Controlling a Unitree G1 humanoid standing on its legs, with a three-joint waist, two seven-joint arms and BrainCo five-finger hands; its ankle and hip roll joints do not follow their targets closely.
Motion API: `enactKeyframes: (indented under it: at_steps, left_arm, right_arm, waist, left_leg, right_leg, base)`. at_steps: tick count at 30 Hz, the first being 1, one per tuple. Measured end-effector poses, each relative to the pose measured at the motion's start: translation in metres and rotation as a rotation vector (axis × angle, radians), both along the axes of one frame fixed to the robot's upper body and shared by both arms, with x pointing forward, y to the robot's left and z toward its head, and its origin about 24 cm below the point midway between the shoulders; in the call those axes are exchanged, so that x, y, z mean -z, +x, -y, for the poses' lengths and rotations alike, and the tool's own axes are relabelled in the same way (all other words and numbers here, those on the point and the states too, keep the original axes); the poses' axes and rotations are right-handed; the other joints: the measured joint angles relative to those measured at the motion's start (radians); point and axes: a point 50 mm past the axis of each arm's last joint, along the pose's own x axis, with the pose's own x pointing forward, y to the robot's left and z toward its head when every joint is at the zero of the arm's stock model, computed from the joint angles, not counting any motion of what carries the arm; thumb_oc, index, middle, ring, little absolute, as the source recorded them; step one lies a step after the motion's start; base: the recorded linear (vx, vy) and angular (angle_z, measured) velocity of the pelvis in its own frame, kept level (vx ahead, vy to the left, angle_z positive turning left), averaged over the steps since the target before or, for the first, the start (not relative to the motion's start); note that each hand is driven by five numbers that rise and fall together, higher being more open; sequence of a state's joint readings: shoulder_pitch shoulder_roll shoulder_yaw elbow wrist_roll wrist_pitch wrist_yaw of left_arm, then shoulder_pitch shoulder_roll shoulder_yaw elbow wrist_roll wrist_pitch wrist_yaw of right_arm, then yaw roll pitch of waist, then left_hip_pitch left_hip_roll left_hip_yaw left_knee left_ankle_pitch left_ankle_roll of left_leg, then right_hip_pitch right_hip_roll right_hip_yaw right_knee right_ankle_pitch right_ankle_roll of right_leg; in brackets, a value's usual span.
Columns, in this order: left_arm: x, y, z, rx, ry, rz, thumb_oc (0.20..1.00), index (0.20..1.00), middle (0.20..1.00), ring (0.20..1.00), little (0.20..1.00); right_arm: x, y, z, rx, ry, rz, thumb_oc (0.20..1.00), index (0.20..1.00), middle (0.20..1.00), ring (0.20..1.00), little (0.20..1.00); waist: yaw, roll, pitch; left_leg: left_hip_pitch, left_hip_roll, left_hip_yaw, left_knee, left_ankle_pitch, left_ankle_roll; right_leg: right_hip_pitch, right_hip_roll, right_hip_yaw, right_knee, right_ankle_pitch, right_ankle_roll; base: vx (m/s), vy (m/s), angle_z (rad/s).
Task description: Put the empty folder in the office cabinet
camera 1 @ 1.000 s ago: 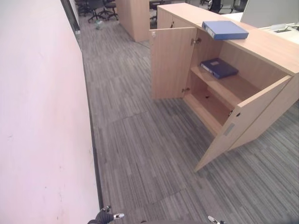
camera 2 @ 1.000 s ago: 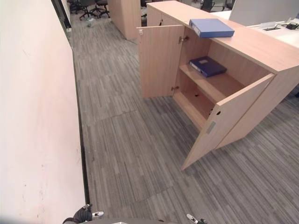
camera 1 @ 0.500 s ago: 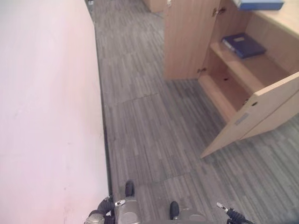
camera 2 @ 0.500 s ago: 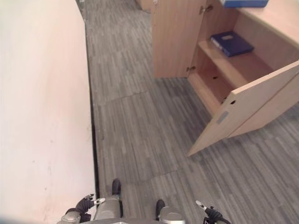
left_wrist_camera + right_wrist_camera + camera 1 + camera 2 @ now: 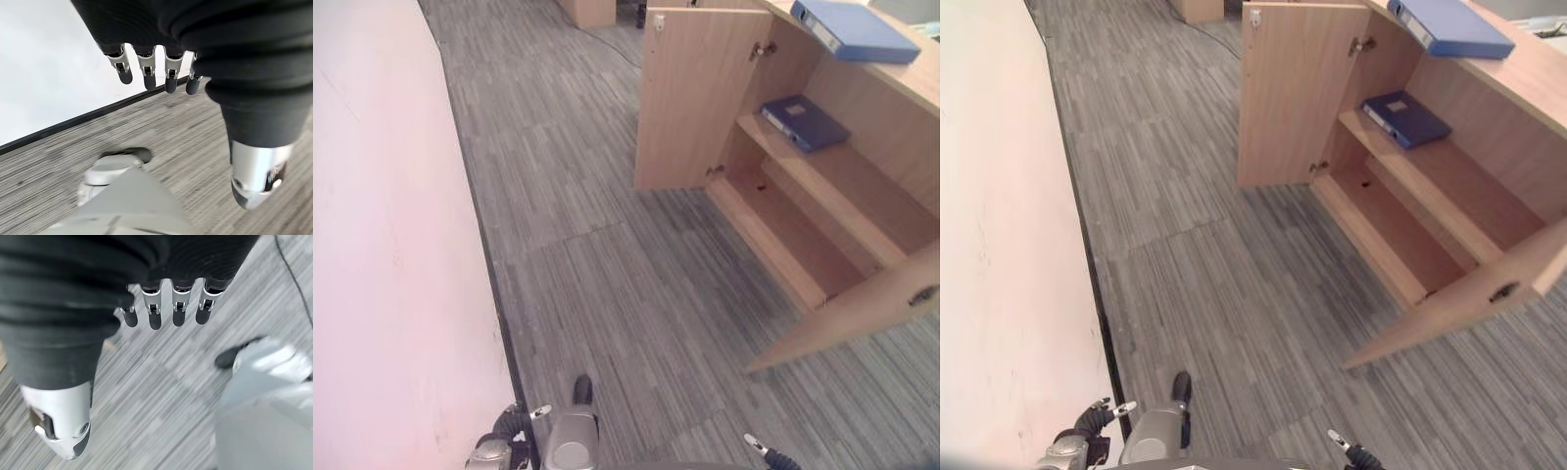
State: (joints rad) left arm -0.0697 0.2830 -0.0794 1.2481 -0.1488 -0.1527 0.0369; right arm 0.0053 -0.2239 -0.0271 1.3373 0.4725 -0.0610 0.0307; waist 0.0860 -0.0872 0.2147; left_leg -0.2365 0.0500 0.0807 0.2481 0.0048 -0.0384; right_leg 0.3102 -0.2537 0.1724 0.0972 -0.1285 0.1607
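Blue folder [image 5: 804, 120] on cabinet [image 5: 700, 98] shelf | cabinet right side cut off | both hands' fingers [image 5: 146, 73] seemingly relaxed, empty

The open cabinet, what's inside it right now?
A dark blue folder lies on the upper shelf of the cabinet. The bottom shelf looks bare, though the right door covers part of it.

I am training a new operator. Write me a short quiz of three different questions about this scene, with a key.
1. True or false: the cabinet doors are closed.
2. Where does the dark blue folder lie?
A. on the carpet
B. on the upper shelf
C. on the bottom shelf
3. Fill in: the lighter blue folder lies on the cabinet's ____.

Key: 1 false, both doors are open. 2 B. 3 top. Both the left hand and the right hand are open and hold nothing.
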Motion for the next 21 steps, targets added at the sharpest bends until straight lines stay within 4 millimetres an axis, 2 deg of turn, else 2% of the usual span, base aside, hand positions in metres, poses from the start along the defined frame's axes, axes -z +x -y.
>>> enactKeyframes:
  at_steps: [1,2,5,6,8,10,12,13,14,15,16,17,18,19,20,21]
  left_arm:
    - [0.002,-0.002,0.004,0.007,-0.012,-0.008,1.0,1.0,1.0,1.0,1.0]
    - [0.001,-0.001,0.004,0.012,-0.011,-0.007,1.0,1.0,1.0,1.0,1.0]
    - [0.001,-0.004,0.0,0.027,0.006,-0.02,1.0,1.0,1.0,1.0,1.0]
    - [0.003,-0.008,0.002,0.055,0.013,-0.04,1.0,1.0,1.0,1.0,1.0]
    - [0.0,-0.002,0.0,0.082,0.029,-0.025,1.0,1.0,1.0,1.0,1.0]
    - [-0.006,0.014,0.003,0.146,0.042,0.011,1.0,1.0,1.0,1.0,1.0]
    - [-0.008,0.02,0.005,0.155,0.039,0.04,1.0,1.0,1.0,1.0,1.0]
    - [-0.009,0.02,0.004,0.155,0.041,0.043,1.0,1.0,1.0,1.0,1.0]
    - [-0.009,0.021,0.004,0.155,0.046,0.039,1.0,1.0,1.0,1.0,1.0]
    - [-0.009,0.022,0.003,0.155,0.053,0.041,1.0,1.0,1.0,1.0,1.0]
    - [-0.01,0.022,0.003,0.155,0.055,0.042,1.0,1.0,1.0,1.0,1.0]
    - [-0.009,0.02,0.004,0.154,0.049,0.037,1.0,1.0,1.0,1.0,1.0]
    - [-0.01,0.026,0.006,0.162,0.042,0.054,1.0,1.0,1.0,1.0,1.0]
    - [-0.01,0.029,0.01,0.175,0.038,0.056,1.0,1.0,1.0,1.0,1.0]
    - [-0.01,0.03,0.012,0.192,0.038,0.055,1.0,1.0,1.0,1.0,1.0]
    - [-0.01,0.031,0.014,0.211,0.037,0.049,1.0,1.0,1.0,1.0,1.0]
  right_arm:
    - [0.0,0.0,0.001,0.005,-0.001,0.0,1.0,1.0,1.0,1.0,1.0]
    - [0.0,-0.001,0.002,0.006,0.002,-0.002,1.0,1.0,1.0,1.0,1.0]
    - [-0.001,-0.003,0.005,-0.011,-0.008,-0.016,1.0,1.0,1.0,1.0,1.0]
    - [0.0,-0.01,0.008,-0.041,-0.022,-0.049,1.0,1.0,1.0,1.0,1.0]
    - [0.002,-0.019,0.005,-0.085,-0.022,-0.095,1.0,1.0,1.0,1.0,1.0]
    - [0.003,-0.037,0.006,-0.128,-0.03,-0.171,1.0,1.0,1.0,1.0,1.0]
    - [0.003,-0.05,0.009,-0.142,-0.037,-0.224,1.0,1.0,1.0,1.0,1.0]
    - [0.003,-0.056,0.011,-0.158,-0.041,-0.251,1.0,1.0,1.0,1.0,1.0]
    - [0.003,-0.067,0.011,-0.151,-0.041,-0.28,1.0,1.0,1.0,1.0,1.0]
    - [0.003,-0.066,0.01,-0.151,-0.038,-0.272,1.0,1.0,1.0,1.0,1.0]
    - [0.003,-0.061,0.01,-0.156,-0.039,-0.255,1.0,1.0,1.0,1.0,1.0]
    - [0.003,-0.059,0.011,-0.159,-0.045,-0.242,1.0,1.0,1.0,1.0,1.0]
    - [0.003,-0.06,0.011,-0.159,-0.044,-0.246,1.0,1.0,1.0,1.0,1.0]
    - [0.003,-0.068,0.012,-0.144,-0.043,-0.266,1.0,1.0,1.0,1.0,1.0]
    - [0.003,-0.067,0.01,-0.145,-0.041,-0.263,1.0,1.0,1.0,1.0,1.0]
    - [0.004,-0.067,0.008,-0.141,-0.037,-0.259,1.0,1.0,1.0,1.0,1.0]
  waist:
    - [0.003,0.019,-0.01]
    - [0.004,0.021,-0.016]
    - [0.002,0.006,-0.04]
    - [0.005,0.005,-0.069]
    - [0.004,-0.01,-0.086]
    - [0.002,0.005,-0.088]
    - [-0.007,0.034,-0.067]
    - [-0.019,0.052,-0.055]
    - [-0.037,0.087,-0.04]
    - [-0.057,0.106,-0.027]
    - [-0.083,0.127,-0.014]
    - [-0.114,0.148,0.002]
    - [-0.135,0.148,0.002]
    - [-0.151,0.146,0.011]
    - [-0.164,0.152,0.014]
    - [-0.188,0.153,0.018]
  left_leg:
    - [-0.001,-0.012,-0.005,0.007,-0.015,0.013]
    - [-0.002,-0.018,0.003,0.005,-0.027,0.022]
    - [-0.005,-0.044,0.021,0.0,-0.043,0.035]
    - [-0.005,-0.051,0.022,-0.029,-0.043,0.043]
    - [-0.004,-0.066,0.032,-0.043,-0.043,0.058]
    - [-0.013,-0.057,0.083,-0.046,-0.053,0.078]
    - [0.022,-0.057,0.083,-0.076,-0.056,0.105]
    - [0.057,-0.065,0.086,-0.108,-0.054,0.122]
    - [0.106,-0.073,0.076,-0.138,-0.068,0.146]
    - [0.142,-0.07,0.068,-0.177,-0.067,0.158]
    - [0.175,-0.06,0.066,-0.219,-0.052,0.166]
    - [0.209,-0.049,0.059,-0.265,-0.008,0.13]
    - [0.235,-0.068,0.041,-0.287,-0.014,0.14]
    - [0.264,-0.083,0.026,-0.318,-0.019,0.143]
    - [0.289,-0.088,0.017,-0.341,-0.017,0.138]
    - [0.298,-0.089,0.009,-0.341,-0.03,0.128]
  right_leg:
    - [-0.014,-0.009,0.006,0.023,0.054,0.029]
    - [-0.032,-0.007,0.009,0.024,0.083,0.043]
    - [-0.038,-0.034,0.003,0.022,0.12,0.075]
    - [-0.064,-0.038,0.004,0.04,0.167,0.084]
    - [-0.099,-0.042,0.002,0.075,0.196,0.09]
    - [-0.213,-0.029,-0.032,0.253,0.242,0.097]
    - [-0.313,-0.029,-0.066,0.423,0.349,0.094]
    - [-0.344,-0.04,-0.113,0.499,0.347,0.077]
    - [-0.378,0.006,-0.109,0.548,0.251,0.044]
    - [-0.416,0.075,-0.08,0.622,0.181,0.026]
    - [-0.473,0.186,-0.034,0.706,0.105,0.01]
    - [-0.509,0.264,-0.037,0.723,0.045,0.015]
    - [-0.56,0.284,-0.078,0.697,0.012,0.009]
    - [-0.575,0.254,-0.181,0.623,-0.037,-0.02]
    - [-0.581,0.238,-0.25,0.535,-0.055,-0.034]
    - [-0.585,0.233,-0.292,0.424,-0.062,-0.063]
  base:
    - [0.19,0.266,0.08]
    - [0.29,0.339,0.07]
    - [0.15,0.218,0.0]
    - [0.14,0.231,-0.01]
    - [0.13,0.27,0.04]
    - [0.11,0.323,0.12]
    - [0.09,0.228,0.0]
    - [0.25,0.398,-0.14]
    - [0.3,0.477,-0.11]
    - [0.23,0.355,-0.11]
    - [0.23,0.203,0.04]
    - [0.19,0.116,0.14]
    - [0.38,0.156,0.25]
    - [0.33,0.039,0.25]
    - [0.42,0.041,0.29]
    - [0.33,0.003,0.3]
